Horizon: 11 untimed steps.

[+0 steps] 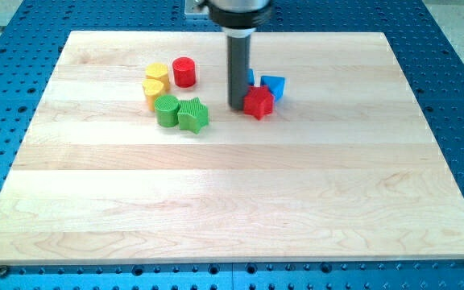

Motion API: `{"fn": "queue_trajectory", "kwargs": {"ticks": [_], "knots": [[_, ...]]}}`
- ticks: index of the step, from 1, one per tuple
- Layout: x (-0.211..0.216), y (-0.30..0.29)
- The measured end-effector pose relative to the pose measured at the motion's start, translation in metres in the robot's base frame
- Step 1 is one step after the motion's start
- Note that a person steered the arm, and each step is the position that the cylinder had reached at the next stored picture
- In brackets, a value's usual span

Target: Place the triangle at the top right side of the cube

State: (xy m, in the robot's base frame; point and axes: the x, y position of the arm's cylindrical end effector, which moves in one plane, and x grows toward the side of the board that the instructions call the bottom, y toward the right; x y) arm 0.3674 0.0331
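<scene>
My tip [239, 108] rests on the board just left of a red block [258, 103], touching or almost touching it. A blue block [274, 86], its shape unclear, sits just up and right of the red block. A second blue block [250, 77] shows only as a sliver at the rod's right edge, and the rod hides the rest. I cannot tell which blue block is the triangle and which the cube.
A cluster lies at the view's left: a red cylinder-like block [184, 72], a yellow block [158, 73], a yellow heart [153, 87], a green round block [166, 110] and a green star [192, 115]. The wooden board [232, 201] lies on a blue perforated table.
</scene>
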Motion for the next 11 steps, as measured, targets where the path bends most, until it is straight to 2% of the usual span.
{"fn": "queue_trajectory", "kwargs": {"ticks": [1,3,4,5,6,7,9,10,11], "knots": [[-0.036,0.048],[0.026,0.067],[-0.017,0.106],[-0.014,0.093],[0.018,0.091],[-0.016,0.040],[-0.089,0.109],[-0.035,0.112],[-0.060,0.135]]}}
